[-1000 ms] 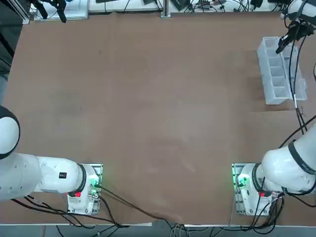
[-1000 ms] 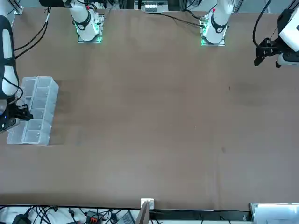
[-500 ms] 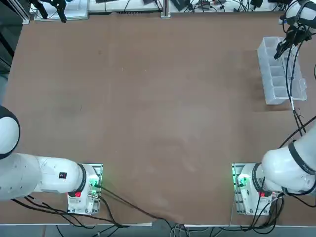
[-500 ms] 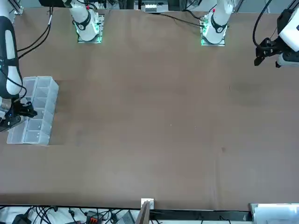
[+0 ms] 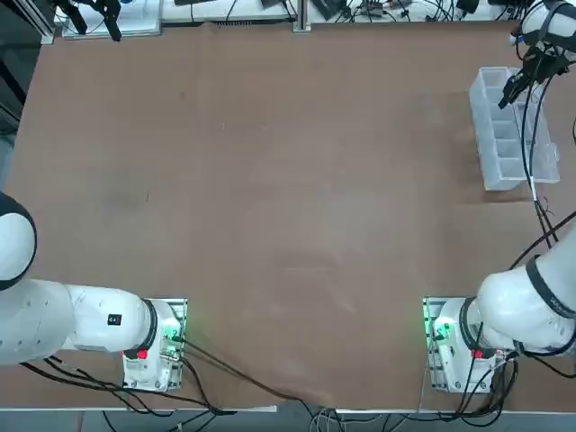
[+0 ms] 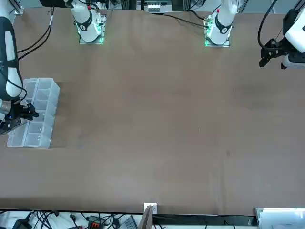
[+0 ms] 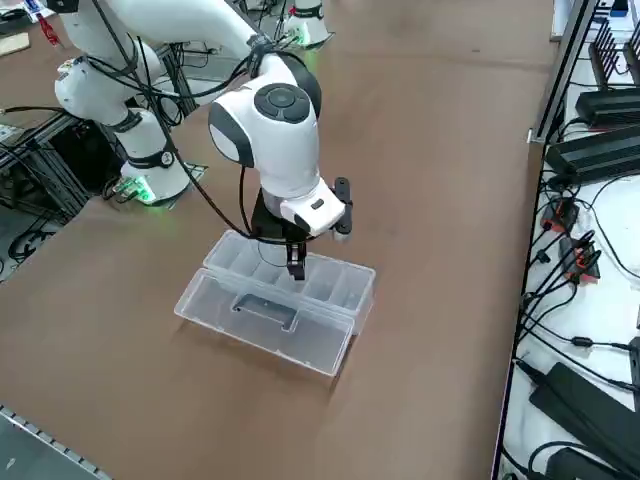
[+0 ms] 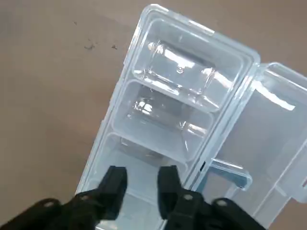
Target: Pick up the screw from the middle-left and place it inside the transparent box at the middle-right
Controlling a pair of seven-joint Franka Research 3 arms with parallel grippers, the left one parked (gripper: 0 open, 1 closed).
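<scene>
Right gripper, black, two-fingered: its fingers are spread, with a plain gap between them and nothing seen pinched there. It is held above the compartment row of the transparent box, pointed down. By the wrist view, the box floor is seen through the gap; whether the box is touched cannot be told.

Transparent box, one, clear plastic, oblong: set on the far right part of the brown table. Its row of small compartments is turned toward the table's middle. The clear lid, hinged along the long side, is swung open and laid out on the robot's right of the row. A recessed handle is shown in it.

Screw, one: not made out with certainty; its place, whether in the box or on the table, cannot be told. Bright glints are seen in the compartments.

Dark specks, small: scattered on the table near the box, of a kind that cannot be told.
</scene>
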